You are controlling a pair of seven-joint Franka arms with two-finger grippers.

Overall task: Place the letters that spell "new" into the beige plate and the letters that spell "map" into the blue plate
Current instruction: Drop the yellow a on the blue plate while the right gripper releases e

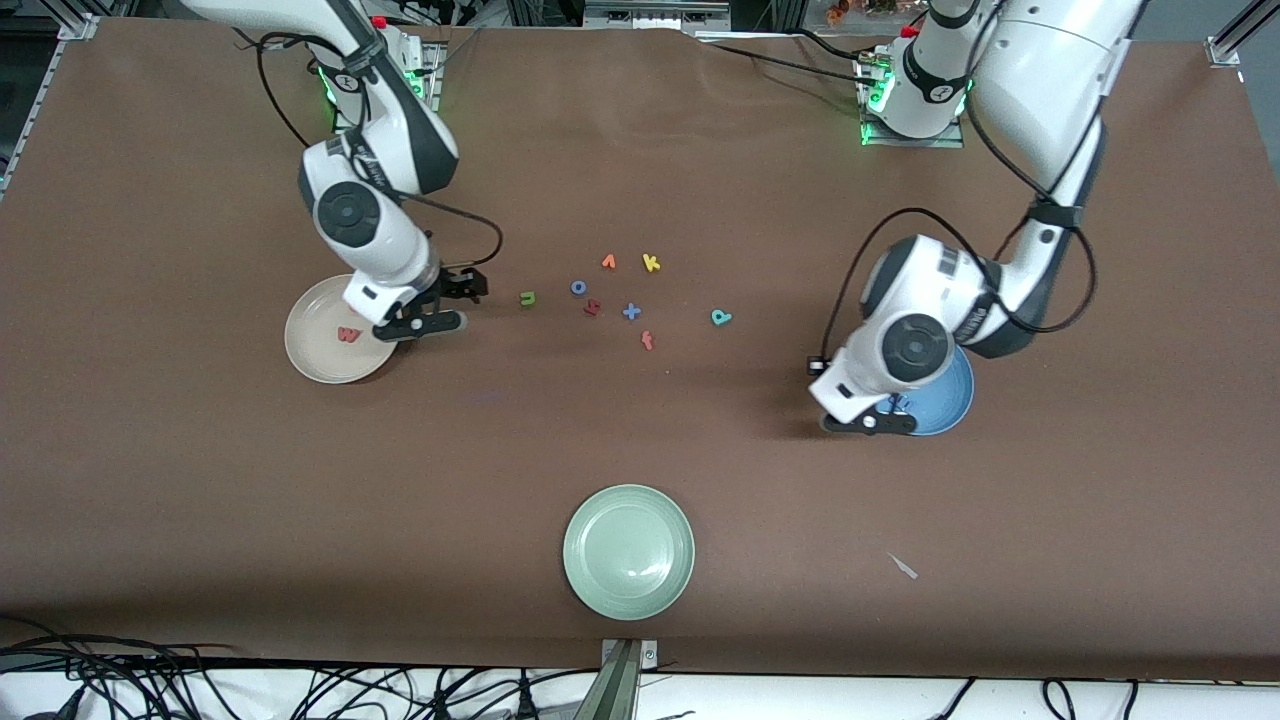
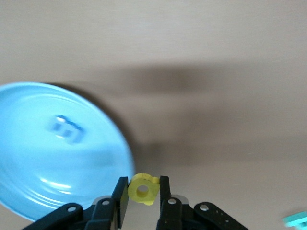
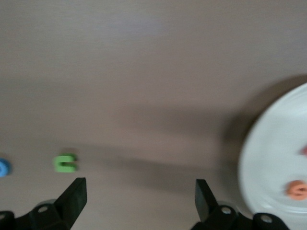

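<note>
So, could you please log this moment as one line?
left gripper: shut on yellow foam a, beside round blue plate | right gripper: open, beside round beige plate

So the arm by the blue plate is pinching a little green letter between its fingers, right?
Not quite: the letter pinched in the left gripper is yellow, not green, as the left wrist view shows. It is indeed by the blue plate.

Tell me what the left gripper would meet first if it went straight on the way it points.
Probably bare table just beside the blue plate. The left gripper, shut on the yellow a, sits at the plate's rim; depth is unclear.
</note>
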